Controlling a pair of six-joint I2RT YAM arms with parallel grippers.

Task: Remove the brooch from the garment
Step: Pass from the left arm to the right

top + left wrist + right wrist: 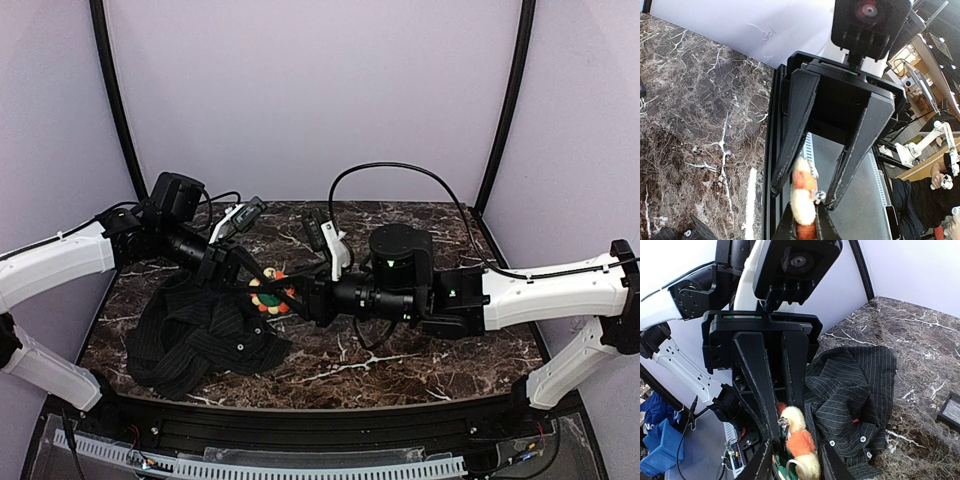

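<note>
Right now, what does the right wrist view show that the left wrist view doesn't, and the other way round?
Only the right wrist view: the garment nearly whole, buttons showing, right beside the brooch, and the left gripper head-on, jaws closed at the brooch's edge. Only the left wrist view: the right gripper head-on, fingers set either side of the brooch, plus the room past the table's near edge. Both: the brooch between the two grippers and the marble table; the left wrist view catches just a scrap of garment.
</note>
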